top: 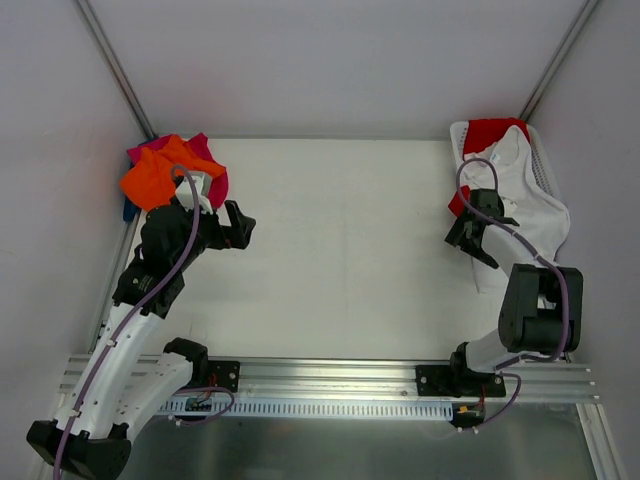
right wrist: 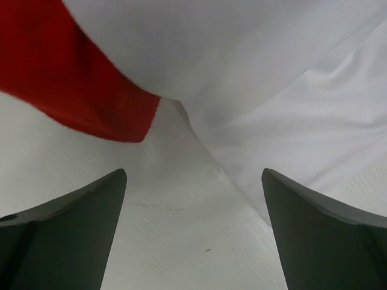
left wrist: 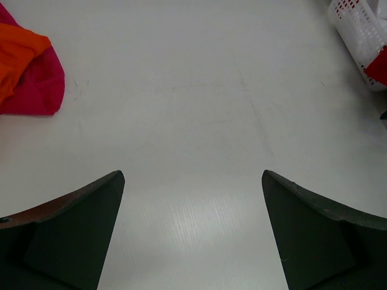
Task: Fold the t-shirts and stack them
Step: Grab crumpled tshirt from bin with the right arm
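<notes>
A white t-shirt (top: pixel 530 205) hangs out of the basket at the far right and spills onto the table; it also fills the upper right of the right wrist view (right wrist: pixel 290 78). A red t-shirt (top: pixel 490 130) lies in the basket, with an edge showing in the right wrist view (right wrist: pixel 66 72). An orange t-shirt (top: pixel 155 175) lies on a magenta-pink one (top: pixel 205 150) at the far left, with something blue (top: pixel 129 211) beneath. My right gripper (top: pixel 470 240) is open, just short of the white shirt's edge. My left gripper (top: pixel 240 225) is open and empty over bare table.
A white plastic mesh basket (top: pixel 540 160) stands at the far right corner and shows in the left wrist view (left wrist: pixel 360 30). Grey walls and metal posts close in the table. An aluminium rail runs along the near edge.
</notes>
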Action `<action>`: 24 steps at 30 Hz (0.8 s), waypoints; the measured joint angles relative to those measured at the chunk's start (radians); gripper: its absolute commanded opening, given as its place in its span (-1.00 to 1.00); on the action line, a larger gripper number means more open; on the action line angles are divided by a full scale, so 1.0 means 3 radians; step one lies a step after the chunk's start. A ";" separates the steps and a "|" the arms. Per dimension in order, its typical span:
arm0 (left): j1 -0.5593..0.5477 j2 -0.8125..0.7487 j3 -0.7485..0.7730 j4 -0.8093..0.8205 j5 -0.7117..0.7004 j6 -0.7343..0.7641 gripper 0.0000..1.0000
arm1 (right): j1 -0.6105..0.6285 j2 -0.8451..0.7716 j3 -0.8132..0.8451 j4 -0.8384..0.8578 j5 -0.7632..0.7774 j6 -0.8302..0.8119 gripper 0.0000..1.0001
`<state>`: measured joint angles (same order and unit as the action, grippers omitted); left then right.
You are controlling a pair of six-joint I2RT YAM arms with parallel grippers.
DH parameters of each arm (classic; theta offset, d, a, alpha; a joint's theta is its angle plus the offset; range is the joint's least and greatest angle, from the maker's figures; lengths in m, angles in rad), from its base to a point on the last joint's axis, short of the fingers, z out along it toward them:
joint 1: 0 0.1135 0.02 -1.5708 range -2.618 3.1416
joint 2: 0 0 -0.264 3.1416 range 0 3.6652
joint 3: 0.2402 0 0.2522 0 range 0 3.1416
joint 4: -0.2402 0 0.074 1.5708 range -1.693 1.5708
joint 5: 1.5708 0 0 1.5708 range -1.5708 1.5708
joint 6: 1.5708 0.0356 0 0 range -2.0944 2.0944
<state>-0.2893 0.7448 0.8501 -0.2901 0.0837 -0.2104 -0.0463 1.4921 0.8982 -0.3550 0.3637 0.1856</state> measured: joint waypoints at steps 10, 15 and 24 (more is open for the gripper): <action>-0.0106 -0.0024 0.0000 -0.0001 -0.0117 0.0058 0.98 | -0.0168 0.0312 0.0036 -0.0081 0.0210 -0.0028 0.81; -0.0174 -0.0015 0.0000 -0.0001 -0.0160 0.0071 0.98 | -0.0374 0.0498 0.0123 -0.0048 0.0305 -0.0112 -0.81; -0.0261 0.0027 0.0000 -0.0003 -0.0211 0.0094 0.98 | -0.0528 0.0631 0.0154 -0.0024 0.0370 -0.0099 -0.99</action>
<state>-0.3676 0.7528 0.8501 -0.2909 0.0204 -0.1822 -0.2047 1.6814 0.9443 -0.3622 0.4747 0.1558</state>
